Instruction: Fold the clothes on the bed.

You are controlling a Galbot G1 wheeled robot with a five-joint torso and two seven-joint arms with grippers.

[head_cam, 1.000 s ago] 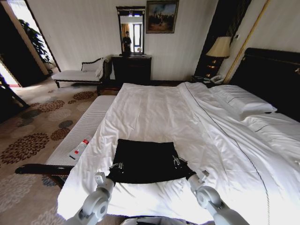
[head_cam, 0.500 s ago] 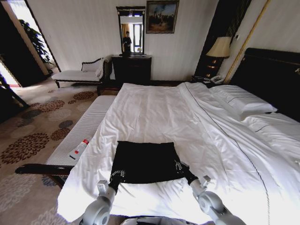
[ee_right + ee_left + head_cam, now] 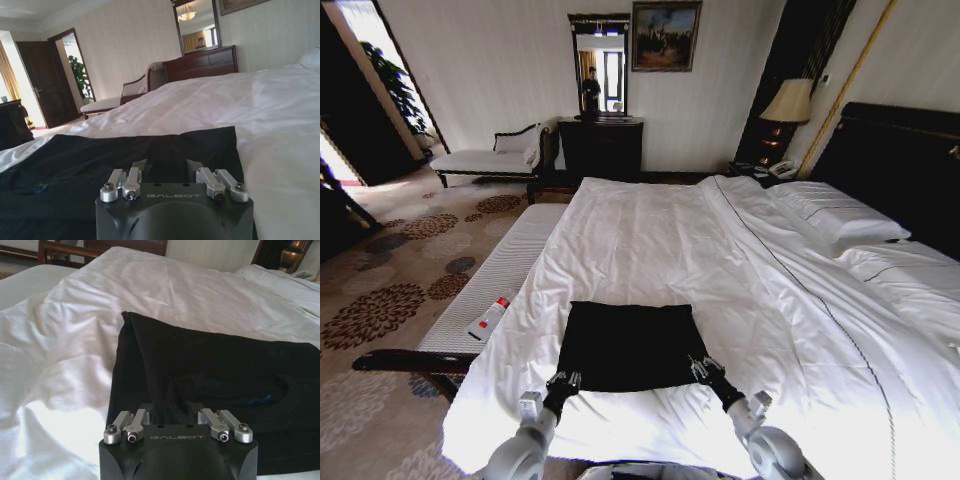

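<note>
A black soft-fabric garment (image 3: 628,345), folded into a flat rectangle, lies on the large white-sheeted bed with dark wooden headboard (image 3: 790,300), near the bed's edge closest to the robot. Both of the Galbot G1's pincers sit at the garment's near hem. The left pincer (image 3: 563,382) is at the 7 o'clock corner, the right pincer (image 3: 703,368) at the 5 o'clock corner. In the left wrist view, the left pincer's fingers stand spread over the black cloth, clamping nothing. In the right wrist view, the right pincer (image 3: 167,167) is likewise released, its fingers apart above the fabric. At 9 o'clock from the garment, a white cushioned table (image 3: 495,275) carries a small white-and-red bottle (image 3: 492,316).
</note>
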